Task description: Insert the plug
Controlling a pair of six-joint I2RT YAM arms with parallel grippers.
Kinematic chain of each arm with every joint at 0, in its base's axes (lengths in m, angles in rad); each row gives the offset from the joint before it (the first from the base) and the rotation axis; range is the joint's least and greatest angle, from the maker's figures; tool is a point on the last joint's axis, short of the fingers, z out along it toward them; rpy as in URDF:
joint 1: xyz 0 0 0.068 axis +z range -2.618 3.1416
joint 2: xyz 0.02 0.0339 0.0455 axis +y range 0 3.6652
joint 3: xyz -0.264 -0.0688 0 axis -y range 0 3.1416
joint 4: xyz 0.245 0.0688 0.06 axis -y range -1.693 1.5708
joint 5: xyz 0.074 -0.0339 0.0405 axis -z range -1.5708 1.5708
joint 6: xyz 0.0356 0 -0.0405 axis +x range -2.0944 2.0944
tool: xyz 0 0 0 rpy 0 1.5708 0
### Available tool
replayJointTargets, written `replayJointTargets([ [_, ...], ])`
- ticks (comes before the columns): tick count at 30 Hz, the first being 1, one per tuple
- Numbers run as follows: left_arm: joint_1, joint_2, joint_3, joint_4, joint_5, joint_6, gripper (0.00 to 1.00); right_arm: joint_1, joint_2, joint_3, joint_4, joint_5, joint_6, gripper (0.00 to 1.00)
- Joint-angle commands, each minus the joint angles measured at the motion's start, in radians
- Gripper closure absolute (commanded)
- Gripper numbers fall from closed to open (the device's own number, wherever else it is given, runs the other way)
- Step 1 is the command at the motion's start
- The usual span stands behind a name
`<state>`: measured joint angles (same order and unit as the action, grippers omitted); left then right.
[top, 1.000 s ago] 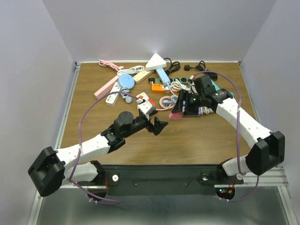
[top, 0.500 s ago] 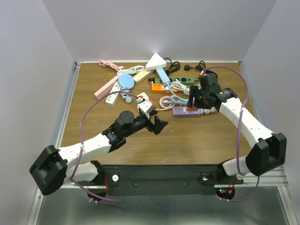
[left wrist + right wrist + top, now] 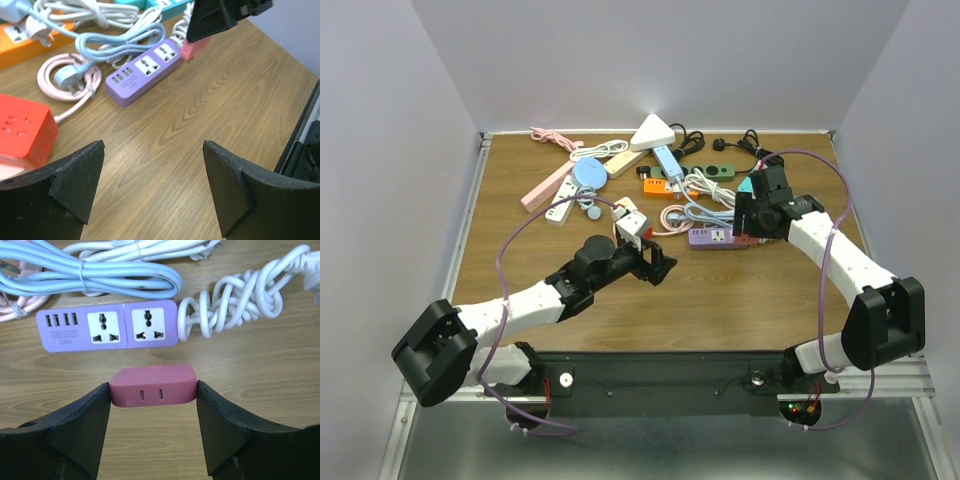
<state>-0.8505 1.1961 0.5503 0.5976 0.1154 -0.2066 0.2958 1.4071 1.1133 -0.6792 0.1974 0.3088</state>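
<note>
Red cube socket [image 3: 22, 132], coiled pink cable [image 3: 44, 75], bundled light-blue cable [image 3: 125, 275]; wooden table [image 3: 200, 100]

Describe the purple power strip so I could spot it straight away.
Look at the cluttered far half of the wooden table, toward the right. Nearer than the coiled light-blue cable lies the purple power strip. It is the only purple one, with two sockets and four small ports.

Pink plug [image 3: 152, 385] held level just beside the purple power strip [image 3: 107, 327], lying sockets-up

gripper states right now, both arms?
left gripper: open, holding nothing.
right gripper: shut on the pink plug.
</note>
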Motion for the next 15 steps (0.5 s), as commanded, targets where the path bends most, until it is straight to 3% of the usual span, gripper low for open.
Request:
replayJointTargets([
  [1, 0.007, -0.004, 0.049, 0.016, -0.068, -0.08, 0.09, -0.004, -0.011, 0.003, 0.118, 0.01, -0.033, 1.0],
  [15, 0.018, -0.023, 0.048, -0.013, -0.108, -0.129, 0.09, -0.009, 0.056, 0.008, 0.208, -0.035, -0.071, 1.0],
])
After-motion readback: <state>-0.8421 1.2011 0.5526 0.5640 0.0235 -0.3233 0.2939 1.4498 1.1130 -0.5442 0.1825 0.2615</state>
